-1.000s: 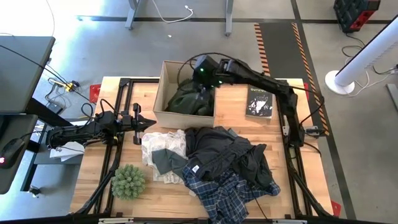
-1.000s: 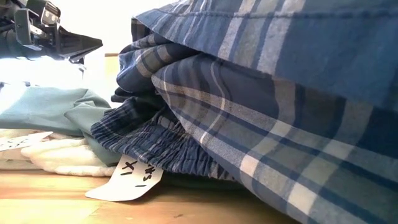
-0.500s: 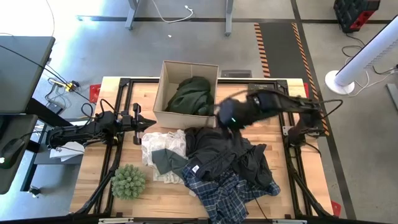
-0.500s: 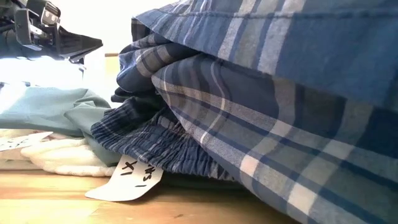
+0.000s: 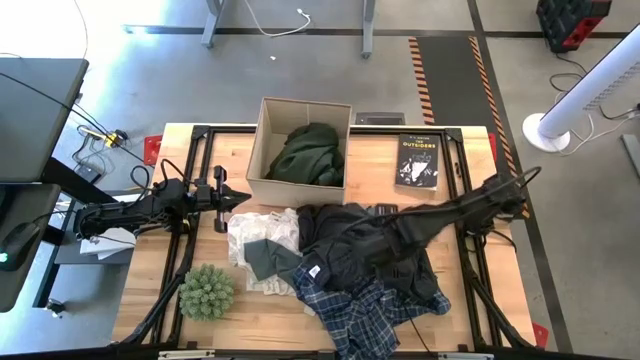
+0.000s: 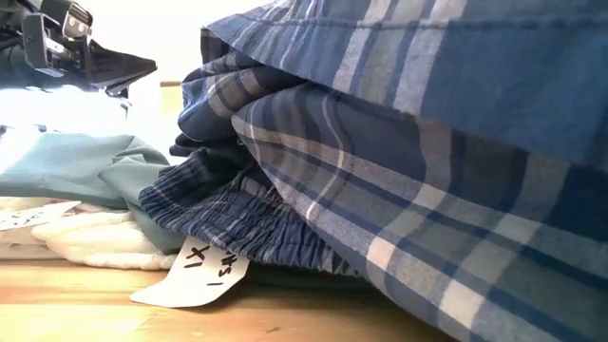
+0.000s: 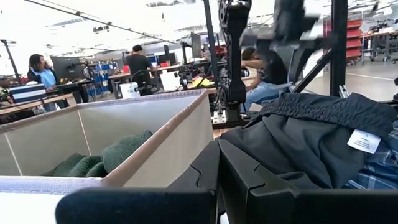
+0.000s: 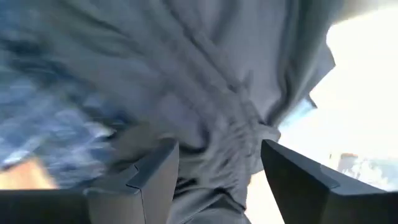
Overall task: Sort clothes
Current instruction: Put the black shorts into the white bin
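Observation:
A pile of clothes lies on the table: a black garment (image 5: pixel 350 240) on top, a blue-and-white plaid one (image 5: pixel 355 310) at the near edge, and white (image 5: pixel 262 230) and grey (image 5: pixel 262 260) ones on its left. A dark green garment (image 5: pixel 310 152) lies in the cardboard box (image 5: pixel 262 150). My right gripper (image 5: pixel 383 243) is open, still well above the black garment, whose folds fill the right wrist view (image 8: pixel 205 93). My left gripper (image 5: pixel 240 198) is shut and empty, left of the pile, beside the box's near corner. My right gripper (image 8: pixel 214 180) is moving open above the black garment's bunched folds (image 8: pixel 242 130), coming from the table's right and slanting down. Its fingers do not yet touch the cloth.
A spiky green plant ball (image 5: pixel 207 290) sits at the near left. A black book (image 5: pixel 418 162) lies at the far right. The plaid garment (image 6: pixel 399 190) fills most of the low view. People show in the room beyond the box in the left wrist view (image 7: pixel 43 68).
My right gripper has swung from above the cardboard box toward the table's near edge and gone down over the black garment on the pile. The dark green garment stays in the box.

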